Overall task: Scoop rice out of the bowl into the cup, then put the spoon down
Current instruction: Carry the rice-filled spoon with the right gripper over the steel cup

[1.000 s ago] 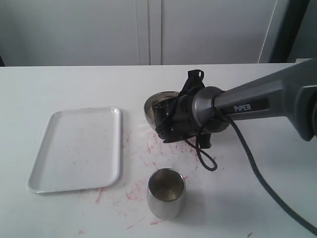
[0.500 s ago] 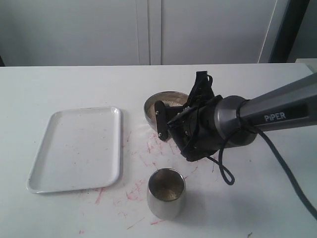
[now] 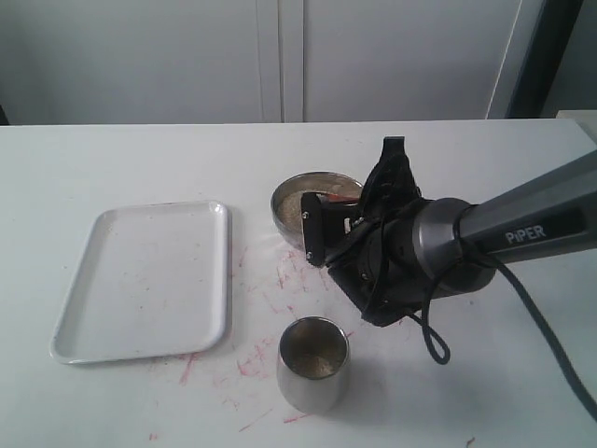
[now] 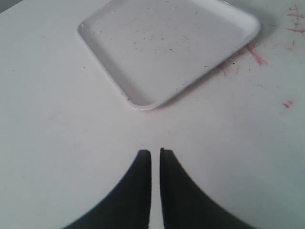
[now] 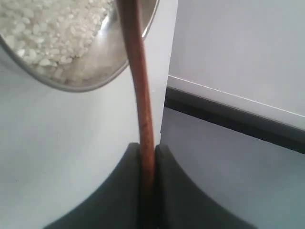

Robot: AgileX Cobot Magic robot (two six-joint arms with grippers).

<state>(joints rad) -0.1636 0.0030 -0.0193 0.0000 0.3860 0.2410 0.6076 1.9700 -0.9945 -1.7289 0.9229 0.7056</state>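
Dark red-brown wooden spoon [image 5: 140,95]: clamped in R hand [image 5: 147,149]; long axis straight out from hand, over rim of wide shiny steel bowl [image 5: 71,82].
Bowl contents: off-white rice [image 5: 38,28].
Small steel tumbler [image 3: 313,373]: nearer than bowl, looks empty.
L hand [image 4: 155,153]: fingers together, nothing held.

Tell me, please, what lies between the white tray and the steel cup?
Only bare table with red smears separates the tray and the cup, in the exterior view.

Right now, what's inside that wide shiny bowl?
Off-white rice lies in the bowl, and the wooden spoon held by the right end effector reaches over its rim. The spoon's scoop is out of view, so its load is unknown.
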